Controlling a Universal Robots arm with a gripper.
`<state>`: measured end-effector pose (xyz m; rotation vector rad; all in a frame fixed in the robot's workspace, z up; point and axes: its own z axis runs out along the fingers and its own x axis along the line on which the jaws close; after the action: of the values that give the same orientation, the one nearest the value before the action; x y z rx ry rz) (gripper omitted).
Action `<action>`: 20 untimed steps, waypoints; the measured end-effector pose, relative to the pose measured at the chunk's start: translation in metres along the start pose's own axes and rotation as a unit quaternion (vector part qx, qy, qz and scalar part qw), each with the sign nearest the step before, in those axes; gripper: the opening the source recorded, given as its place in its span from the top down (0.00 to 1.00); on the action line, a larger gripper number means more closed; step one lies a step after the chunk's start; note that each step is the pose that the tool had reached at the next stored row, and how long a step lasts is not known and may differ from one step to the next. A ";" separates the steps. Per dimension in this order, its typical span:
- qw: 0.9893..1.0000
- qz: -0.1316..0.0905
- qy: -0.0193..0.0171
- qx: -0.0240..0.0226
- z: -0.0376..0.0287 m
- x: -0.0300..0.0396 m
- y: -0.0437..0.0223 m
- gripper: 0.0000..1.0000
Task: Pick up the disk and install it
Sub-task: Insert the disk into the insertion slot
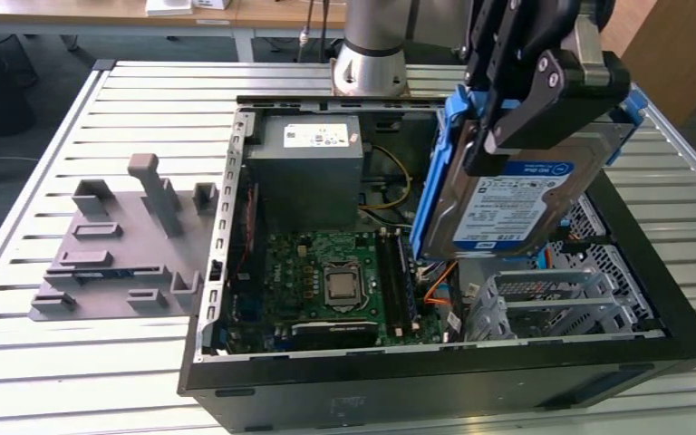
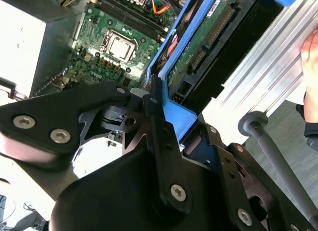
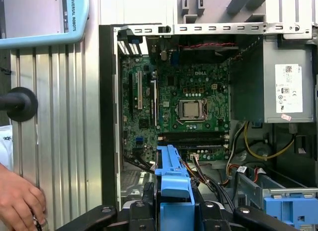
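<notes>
So far, pickup is done: my claw grips the disk, tilted above the open case, two o'clock from the motherboard; not yet installed.

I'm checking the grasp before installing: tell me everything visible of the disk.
The disk is a flat silver metal hard drive with a white-and-blue label, framed by a blue plastic carrier. In the second wrist view its other face shows a green circuit board. It hangs tilted, nearly on edge, above the open computer case, over the metal drive cage. The pincer is shut on its upper end; nothing else touches it.
</notes>
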<state>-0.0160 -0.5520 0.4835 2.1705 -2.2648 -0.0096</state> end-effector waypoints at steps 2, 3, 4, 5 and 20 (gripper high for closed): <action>1.000 0.000 0.000 0.000 0.0003 0.0000 -0.0038 0.64; 1.000 0.000 0.000 0.000 0.0006 0.0003 -0.0050 0.64; 1.000 0.000 0.000 0.000 0.0009 0.0009 -0.0058 0.64; 1.000 0.000 0.000 0.000 0.0013 0.0017 -0.0065 0.64; 1.000 0.000 0.000 0.000 0.0123 0.0126 -0.0323 0.64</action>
<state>0.0156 -0.5659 0.4710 2.1705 -2.2648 -0.0096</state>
